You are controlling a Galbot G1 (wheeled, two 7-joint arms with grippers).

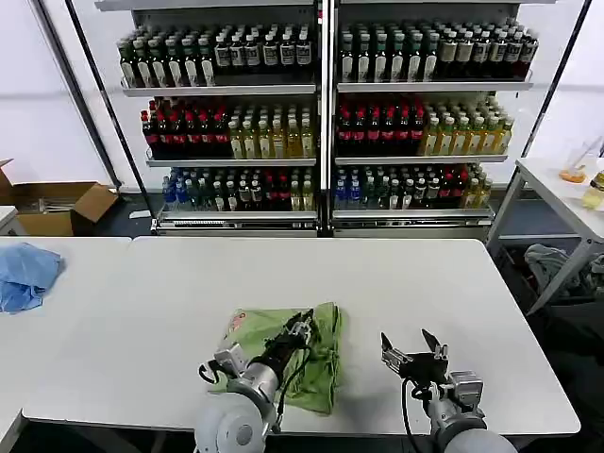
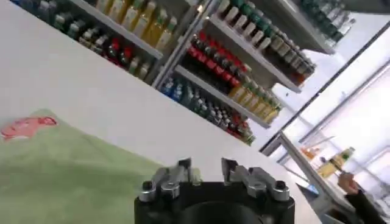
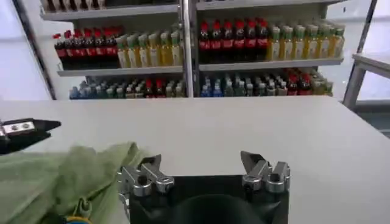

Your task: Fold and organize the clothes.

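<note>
Left end effector [image 1: 300,330] sits low over the sage-green shirt [image 1: 283,351], fingers parted with nothing between them as the left wrist view shows, poised above the cloth rather than pinching it. Right end effector [image 1: 412,354] hangs just beside the shirt's right edge over bare white surface [image 1: 425,283], jaws spread wide and empty. The shirt itself lies in a rumpled, partly folded bundle near the front edge of the surface, its red-and-white print [image 2: 27,127] peeking out on the far left corner. Here's the risk: that bundle is bunched in layers, so a pinch could take several plies and drag the whole heap instead of one flap, and being so close to the front edge, a pull toward the robot could slide it off. Behind, shelves of bottles [image 1: 321,123] and a blue cloth [image 1: 26,274] well to the left.
</note>
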